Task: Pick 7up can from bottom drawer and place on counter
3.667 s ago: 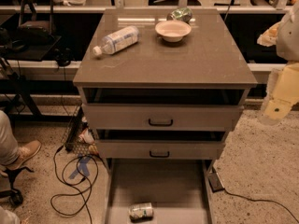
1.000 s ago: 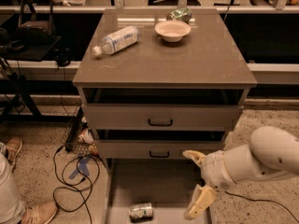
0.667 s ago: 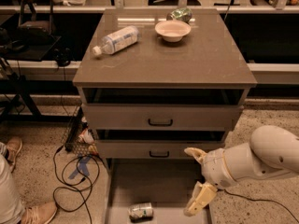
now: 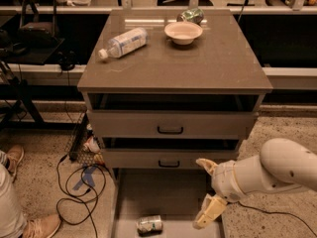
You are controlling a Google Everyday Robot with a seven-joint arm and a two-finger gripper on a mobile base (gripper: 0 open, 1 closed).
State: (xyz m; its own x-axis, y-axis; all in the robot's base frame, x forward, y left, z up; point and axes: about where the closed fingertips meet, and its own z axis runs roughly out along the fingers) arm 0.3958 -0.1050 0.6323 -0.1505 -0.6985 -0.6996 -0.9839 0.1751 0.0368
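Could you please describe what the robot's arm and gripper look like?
The arm is a smooth, rounded white shell with a few small dark dots. Its gripper, over the right side of the bottom drawer, has two blunt cream-yellow fingers on a segmented white wrist.

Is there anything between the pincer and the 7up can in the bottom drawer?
Nothing visible does. The pincer hangs open at the right side of the bottom drawer, and the 7up can lies on its side to the pincer's left on the drawer floor. Only bare floor shows between them.
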